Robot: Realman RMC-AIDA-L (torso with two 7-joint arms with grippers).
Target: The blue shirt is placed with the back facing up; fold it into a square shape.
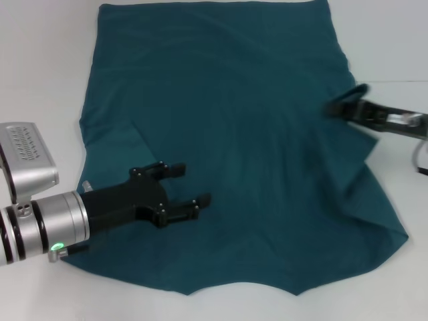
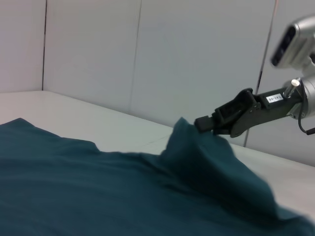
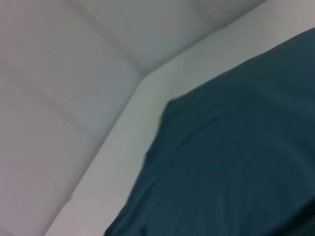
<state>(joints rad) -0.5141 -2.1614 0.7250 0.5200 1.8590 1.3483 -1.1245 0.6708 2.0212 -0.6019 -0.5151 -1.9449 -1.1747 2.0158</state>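
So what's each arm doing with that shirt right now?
Left tool open, over the blue shirt's near left part. Right tool shut on its right edge, fabric lifted. Nothing in the way.

The blue shirt [image 1: 227,134] lies spread under the spread-fingered left gripper [image 1: 190,187]; the right gripper [image 1: 338,107] grips its edge.

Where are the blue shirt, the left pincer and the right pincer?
blue shirt [image 1: 241,134]: head view, middle of the plain back.
left pincer [image 1: 190,186]: head view, midway between its open fingertips, above the shirt.
right pincer [image 2: 204,123]: left wrist view, tip shut on lifted shirt edge.
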